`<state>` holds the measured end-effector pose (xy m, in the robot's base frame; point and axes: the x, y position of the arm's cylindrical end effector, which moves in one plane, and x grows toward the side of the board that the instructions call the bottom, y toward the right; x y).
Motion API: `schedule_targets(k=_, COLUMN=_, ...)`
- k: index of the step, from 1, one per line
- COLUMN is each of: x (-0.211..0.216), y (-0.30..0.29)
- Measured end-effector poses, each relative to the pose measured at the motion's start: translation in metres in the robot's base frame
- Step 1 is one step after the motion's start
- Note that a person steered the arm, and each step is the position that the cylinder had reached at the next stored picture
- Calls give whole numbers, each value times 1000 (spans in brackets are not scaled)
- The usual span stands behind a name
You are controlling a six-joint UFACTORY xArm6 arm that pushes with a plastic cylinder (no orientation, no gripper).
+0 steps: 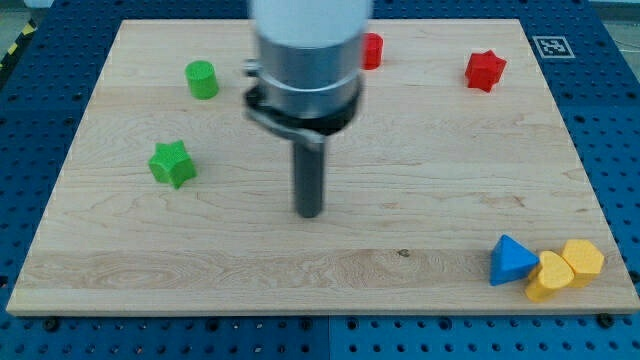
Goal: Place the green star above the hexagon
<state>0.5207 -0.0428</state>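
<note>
While my tip [310, 213] sits mid-worktop [430, 150] touching nothing (bare rod, no gripper), the green star [172, 163] lies to the view's left, nothing between them; red cylinder [372, 50] half-hidden behind the arm.

Robotics lab bench: wooden board [330, 250] on blue perforated table [615, 120], fiducial marker tag [548, 46] at board corner.

green star [172, 163] | red star [485, 70] | blue triangle [511, 260] | pale wood board [430, 160]
</note>
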Motion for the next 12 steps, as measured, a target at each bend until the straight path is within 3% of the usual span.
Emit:
schedule_targets(k=2, x=-12, y=-148)
schedule_targets(k=3, x=-39, y=-145)
schedule_targets(k=5, x=-31, y=-77)
schedule_targets(k=7, x=-42, y=-182)
schedule_targets(k=8, x=-61, y=-171)
schedule_targets(k=10, x=-53, y=-78)
schedule_targets(k=11, x=-57, y=-84)
schedule_targets(k=12, x=-75, y=-132)
